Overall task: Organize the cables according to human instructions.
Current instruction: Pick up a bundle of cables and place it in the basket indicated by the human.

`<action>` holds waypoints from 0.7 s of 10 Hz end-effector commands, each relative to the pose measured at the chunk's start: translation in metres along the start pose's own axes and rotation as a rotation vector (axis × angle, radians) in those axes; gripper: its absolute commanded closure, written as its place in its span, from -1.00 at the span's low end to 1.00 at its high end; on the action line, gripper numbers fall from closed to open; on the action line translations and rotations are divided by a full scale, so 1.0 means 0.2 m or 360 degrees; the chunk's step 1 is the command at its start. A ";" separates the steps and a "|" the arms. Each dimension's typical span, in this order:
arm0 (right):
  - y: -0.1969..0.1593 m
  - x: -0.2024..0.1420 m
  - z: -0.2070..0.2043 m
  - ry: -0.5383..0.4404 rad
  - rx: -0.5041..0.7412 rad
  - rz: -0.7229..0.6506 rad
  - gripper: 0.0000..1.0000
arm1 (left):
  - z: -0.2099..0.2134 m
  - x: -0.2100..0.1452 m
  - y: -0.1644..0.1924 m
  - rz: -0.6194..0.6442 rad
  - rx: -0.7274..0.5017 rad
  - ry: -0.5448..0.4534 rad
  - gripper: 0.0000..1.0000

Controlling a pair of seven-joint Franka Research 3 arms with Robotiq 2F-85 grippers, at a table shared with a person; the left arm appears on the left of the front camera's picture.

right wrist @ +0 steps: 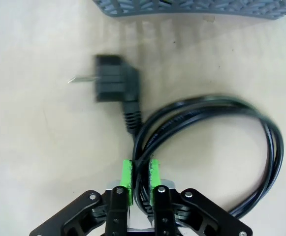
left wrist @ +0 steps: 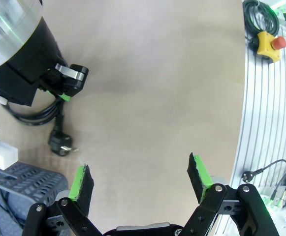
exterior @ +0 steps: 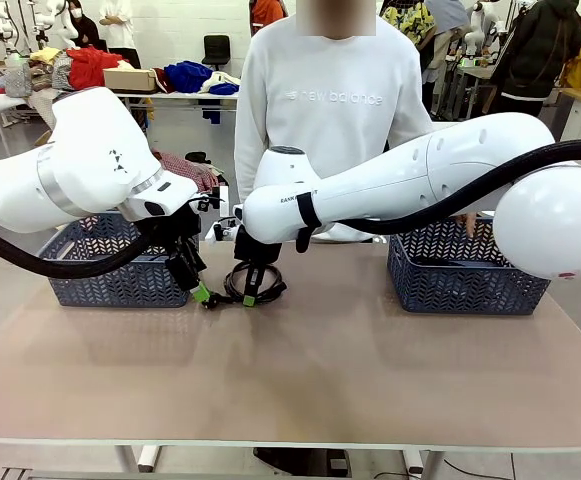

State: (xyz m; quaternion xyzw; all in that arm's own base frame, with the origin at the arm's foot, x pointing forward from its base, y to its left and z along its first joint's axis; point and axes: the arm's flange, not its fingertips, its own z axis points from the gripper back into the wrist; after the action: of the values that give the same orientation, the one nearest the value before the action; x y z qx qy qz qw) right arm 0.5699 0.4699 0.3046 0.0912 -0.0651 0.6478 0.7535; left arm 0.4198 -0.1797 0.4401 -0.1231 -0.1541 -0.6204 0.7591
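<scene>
The front view looks across the tan table (exterior: 300,370) from the robot's side, from mid distance. Both wrist views look steeply down, close to the tabletop. All three share the coiled black cable (exterior: 255,285) (left wrist: 32,115) (right wrist: 206,123) and its black plug (left wrist: 60,144) (right wrist: 114,78).

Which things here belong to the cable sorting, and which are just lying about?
Job:
coiled cable with plug, pinched by right gripper
left basket
right basket
left gripper, open

Lying about:
yellow emergency-stop button
clothes piles behind
</scene>
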 end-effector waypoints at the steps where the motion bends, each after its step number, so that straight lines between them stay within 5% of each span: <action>1: 0.00 0.02 0.01 0.0066 -0.0048 -0.0066 1.00 | 0.00 -0.01 0.00 0.0007 0.0006 0.0002 -1.00; 7: 0.02 -0.04 0.33 0.0149 -0.0180 -0.0144 1.00 | 0.00 -0.01 0.00 0.0007 0.0006 0.0002 -1.00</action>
State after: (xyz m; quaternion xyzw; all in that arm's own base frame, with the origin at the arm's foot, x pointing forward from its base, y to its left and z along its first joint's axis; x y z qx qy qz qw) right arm 0.5759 0.4553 0.3511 0.0577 -0.0713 0.6218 0.7778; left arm 0.4198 -0.1797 0.4401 -0.1231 -0.1541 -0.6204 0.7591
